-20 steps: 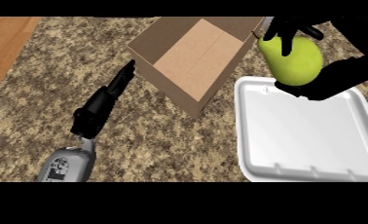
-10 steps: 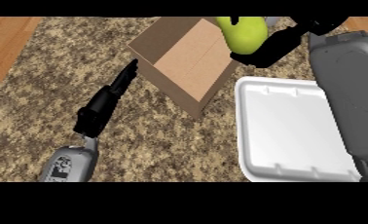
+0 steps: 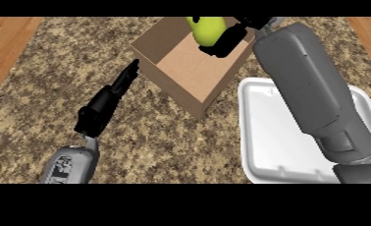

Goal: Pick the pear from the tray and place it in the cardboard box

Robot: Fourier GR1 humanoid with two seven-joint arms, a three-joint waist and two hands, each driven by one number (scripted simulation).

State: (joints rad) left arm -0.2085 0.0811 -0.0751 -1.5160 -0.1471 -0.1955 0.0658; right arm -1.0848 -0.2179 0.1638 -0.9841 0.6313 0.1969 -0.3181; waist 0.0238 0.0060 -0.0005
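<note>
A yellow-green pear (image 3: pixel 205 29) hangs over the far part of the open cardboard box (image 3: pixel 190 68), near the view's top edge. My right hand (image 3: pixel 230 39) is curled round the pear's right side, and its grey forearm stretches across the white tray (image 3: pixel 282 146). The tray shows nothing lying in its visible part. My left hand (image 3: pixel 110 99) is held edge-on above the counter, fingers straight, their tips just left of the box's left wall.
The speckled granite counter (image 3: pixel 80 63) stretches left of and in front of the box. Wooden strips (image 3: pixel 16 38) run along the far left and far right. The tray sits right beside the box's right corner.
My right hand has carried the pear leftward and away from me, from above the tray's far edge to over the box. The left hand has stayed still.
</note>
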